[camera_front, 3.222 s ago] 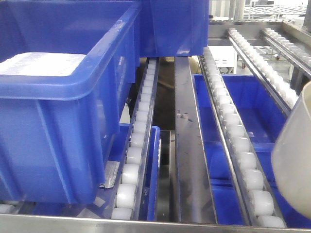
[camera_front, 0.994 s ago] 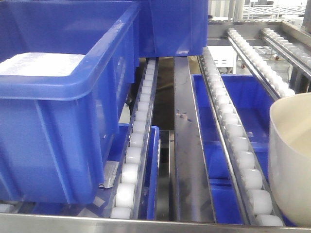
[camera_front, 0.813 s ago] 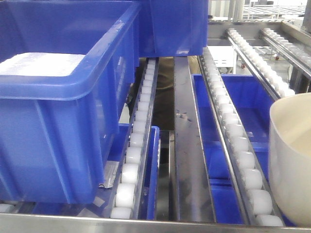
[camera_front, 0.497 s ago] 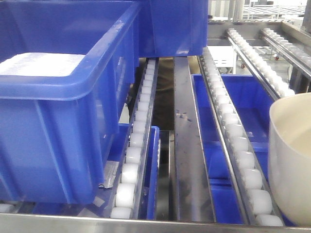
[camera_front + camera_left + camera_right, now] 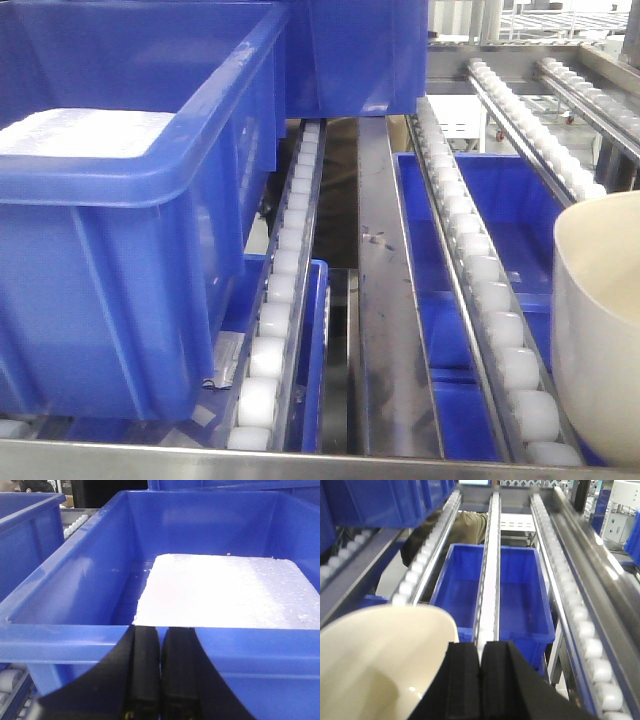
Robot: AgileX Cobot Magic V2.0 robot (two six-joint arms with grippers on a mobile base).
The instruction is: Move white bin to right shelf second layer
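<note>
Roller lanes (image 5: 480, 270) of the right shelf second layer slope rearward. Left of them sits a blue crate (image 5: 120, 230). White bin (image 5: 600, 320) rests at the lanes' right front. Left tool (image 5: 160, 672) closed, empty; right tool (image 5: 480, 680) closed beside the bin's rim.

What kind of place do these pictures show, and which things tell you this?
Probably a warehouse or factory storage area. Sloping steel rack lanes lined with small white plastic rollers carry large blue rectangular plastic crates, as on a flow rack. A cream-white glossy plastic tub sits at the right edge.
</note>
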